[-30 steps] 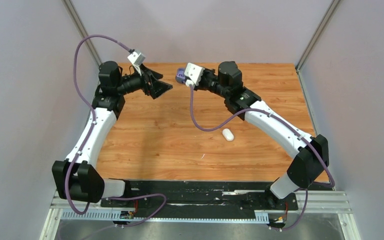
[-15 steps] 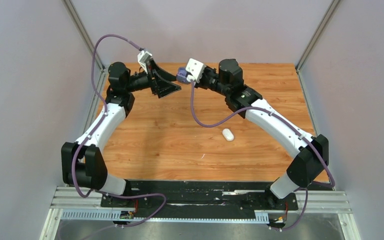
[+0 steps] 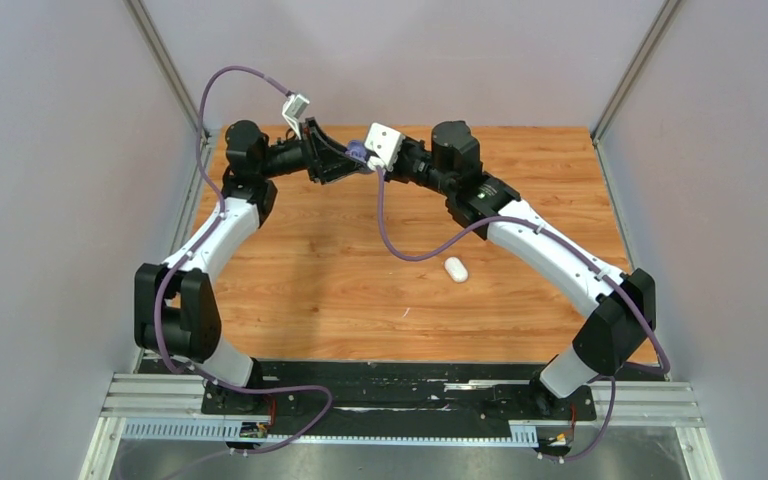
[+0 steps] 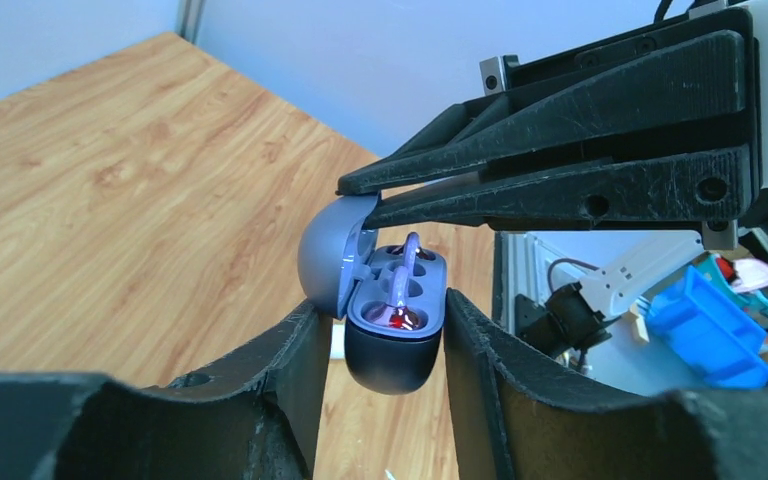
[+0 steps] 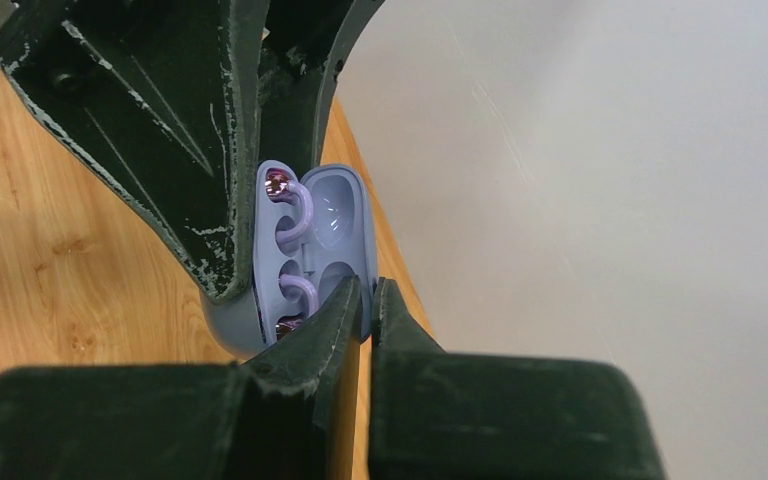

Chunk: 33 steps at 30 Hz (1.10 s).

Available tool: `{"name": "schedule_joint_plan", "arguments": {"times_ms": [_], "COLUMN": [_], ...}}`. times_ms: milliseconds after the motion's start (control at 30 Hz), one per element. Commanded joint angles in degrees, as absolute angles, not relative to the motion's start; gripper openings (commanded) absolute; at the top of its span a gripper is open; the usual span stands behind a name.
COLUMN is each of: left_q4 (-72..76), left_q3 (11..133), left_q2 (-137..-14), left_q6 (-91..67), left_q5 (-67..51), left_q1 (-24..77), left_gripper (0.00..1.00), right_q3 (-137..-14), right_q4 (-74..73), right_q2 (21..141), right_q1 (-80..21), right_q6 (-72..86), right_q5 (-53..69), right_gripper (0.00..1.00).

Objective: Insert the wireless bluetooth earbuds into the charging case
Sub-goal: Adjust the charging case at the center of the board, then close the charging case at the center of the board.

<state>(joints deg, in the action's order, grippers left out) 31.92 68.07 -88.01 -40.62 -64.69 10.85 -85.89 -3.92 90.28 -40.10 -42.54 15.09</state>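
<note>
Two grippers meet on the open purple charging case (image 4: 392,352), in the air over the far part of the table (image 3: 310,270).

The right gripper (image 5: 370,290) is pinched tight on the case's raised lid (image 4: 322,262). The left gripper (image 4: 385,310) has its fingers close against both sides of the dark base, though whether they press it I cannot tell. Two purple earbuds (image 5: 293,213) sit in the wells. On the wood-grain table a white case (image 3: 455,269) lies near the right arm. Pale grey walls (image 3: 60,150) enclose it, with a black plate (image 3: 390,378) and metal rails (image 3: 650,405) at the near edge.
</note>
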Motion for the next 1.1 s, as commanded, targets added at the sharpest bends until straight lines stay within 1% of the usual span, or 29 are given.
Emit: {"name": "schedule_joint_plan", "arguments": {"times_ms": [0,167,233,300,333,367,400,433,467,500,600,633,700,833,933,967,1000,1067], "left_q4": [36.0,35.9,35.9,36.3,36.6,36.7,37.0,37.1,37.2,37.2,37.6,37.8,37.9,37.6,35.2,32.2,30.3,22.5], "left_q3": [71.0,71.3,71.5,71.8,71.8,71.9,72.0,72.1,72.1,72.3,72.4,72.2,72.1,71.6,71.1,71.2,71.3,72.0], "left_q2": [-88.7,-89.1,-89.3,-89.7,-89.9,-90.0,-90.1,-90.3,-90.4,-90.7,-91.5,-91.7,-92.0,-92.2,-91.6,-91.4,-90.8,-89.5], "left_q6": [-42.8,-43.1,-43.1,-43.4,-43.8,-43.9,-43.8,-43.7,-43.5,-43.2,-42.4,-42.2,-41.3,-39.4,-36.6,-33.9,-31.9,-20.9], "left_q5": [-67.5,-68.3,-68.7,-69.2,-69.4,-69.5,-69.5,-69.5,-69.6,-69.9,-70.9,-71.2,-72.1,-73.8,-75.1,-75.3,-75.5,-75.8], "left_q1": [11.5,11.7,11.8,11.9,11.9,11.9,12.0,12.0,12.0,12.0,12.0,11.9,11.9,12.0,12.0,12.0,12.0,12.1], "left_gripper": [0.5,0.46,0.41,0.32,0.24,0.2,0.13,0.1,0.03,0.01,0.0,0.0,0.0,0.0,0.0,0.0,0.0,0.0], "right_q3": [-87.5,-87.7,-87.8,-87.9,-87.9,-87.9,-88.0,-88.2,-88.6,-89.2,-90.5,-90.8,-91.2,-91.7,-91.8,-91.9,-92.4,-94.1], "right_q4": [-1.6,-1.2,-1.1,-1.1,-1.2,-1.6,-1.8,-2.3,-3.3,-4.4,-7.9,-9.0,-10.9,-14.6,-17.7,-18.8,-20.7,-26.3], "right_q2": [90.4,90.9,91.0,91.1,91.1,91.1,90.9,90.8,90.5,90.3,89.0,88.5,87.4,86.0,85.6,85.6,85.6,86.0], "right_q1": [-40.3,-40.4,-40.4,-40.4,-40.4,-40.4,-40.4,-40.4,-40.3,-40.3,-40.1,-39.8,-39.4,-38.5,-37.3,-36.8,-35.9,-33.3], "right_q6": [-42.5,-42.5,-42.5,-42.5,-42.4,-42.1,-41.5,-40.8,-40.5,-40.4,-39.8,-39.7,-39.6,-39.0,-36.9,-35.7,-34.1,-31.6], "right_q5": [15.3,14.9,14.6,14.4,14.4,14.2,13.9,13.6,13.5,13.4,12.4,12.4,12.6,13.2,16.4,18.4,22.1,35.2], "right_gripper": [0.0,0.0,0.0,0.0,0.01,0.04,0.08,0.11,0.14,0.17,0.38,0.43,0.5,0.59,0.6,0.6,0.61,0.66]}}
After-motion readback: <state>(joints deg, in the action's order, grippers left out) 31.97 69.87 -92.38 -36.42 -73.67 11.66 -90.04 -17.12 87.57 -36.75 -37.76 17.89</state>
